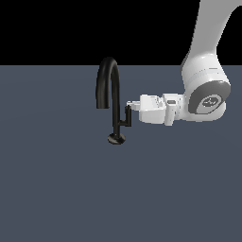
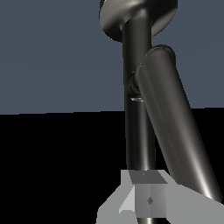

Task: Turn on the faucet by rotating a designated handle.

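From the exterior view the faucet [image 1: 115, 101] stood on the flat grey floor [image 1: 56, 189], its round base disc [image 1: 116, 138] planted there and its hooked spout curling over toward that view's left. The handle [image 1: 127, 115] stuck out from the stem on the opposite side, a short stub with a small upright rod. The white arm [image 1: 205, 80] came down from above on the exterior view's right of the faucet and reached level toward it, so that the gripper [image 1: 128, 104] met the top of the upright rod. Whether its fingers were spread or pressed together on the rod I could not tell; the tips merged with the black metal there. The wrist view gave what the other could not: a close look along the faucet's stem [image 2: 139, 109] with the base disc [image 2: 131, 15] at the far end, and the handle [image 2: 175, 127] as a thick dark bar slanting beside the stem, joined to it at a small collar. The pale grey fingers [image 2: 144, 199] showed at the bottom edge, across the stem and the bar's lower end. The spout's hook was out of that picture, and the arm's upper part was cut off in the exterior view.
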`<state>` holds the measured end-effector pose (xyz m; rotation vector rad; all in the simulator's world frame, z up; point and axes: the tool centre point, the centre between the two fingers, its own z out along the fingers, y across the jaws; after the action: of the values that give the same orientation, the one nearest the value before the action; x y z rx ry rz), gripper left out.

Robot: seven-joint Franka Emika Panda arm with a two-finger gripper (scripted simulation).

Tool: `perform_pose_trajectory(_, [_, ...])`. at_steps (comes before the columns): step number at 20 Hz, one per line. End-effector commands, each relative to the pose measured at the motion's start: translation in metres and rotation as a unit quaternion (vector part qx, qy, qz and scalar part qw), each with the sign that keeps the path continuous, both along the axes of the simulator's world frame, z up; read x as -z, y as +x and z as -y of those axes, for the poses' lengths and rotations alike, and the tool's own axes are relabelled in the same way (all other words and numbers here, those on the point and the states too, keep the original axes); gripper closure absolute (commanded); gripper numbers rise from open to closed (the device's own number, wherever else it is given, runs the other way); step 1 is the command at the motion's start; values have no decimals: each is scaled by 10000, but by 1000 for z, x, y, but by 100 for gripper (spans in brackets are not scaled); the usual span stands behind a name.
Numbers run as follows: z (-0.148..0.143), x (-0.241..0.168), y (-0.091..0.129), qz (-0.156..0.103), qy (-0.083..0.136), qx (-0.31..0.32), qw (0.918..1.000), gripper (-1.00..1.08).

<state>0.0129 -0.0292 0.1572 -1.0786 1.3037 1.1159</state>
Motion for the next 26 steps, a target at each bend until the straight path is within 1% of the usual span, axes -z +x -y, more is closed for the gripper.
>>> perform_pose_trajectory(1, [-1, -3, -11, -23, 22, -27, 10000, 108])
perform_pose_trajectory(2, [-1, -3, -11, -23, 22, -27, 10000, 108])
perform_pose_trajectory(3, [-1, -3, -5, 5, 3, -5, 10000, 108])
perform_pose_trajectory(17, [-9, 19, -60, -22, 22, -25, 10000, 108])
perform_pose_trajectory(18, [-9, 19, -60, -22, 22, -25, 10000, 108])
perform_pose_trajectory(19, [-7, 8, -49, 102, 0, -12, 9999, 108])
perform_pose_trajectory(26, [-10, 50, -69, 20, 15, -22, 10000, 108])
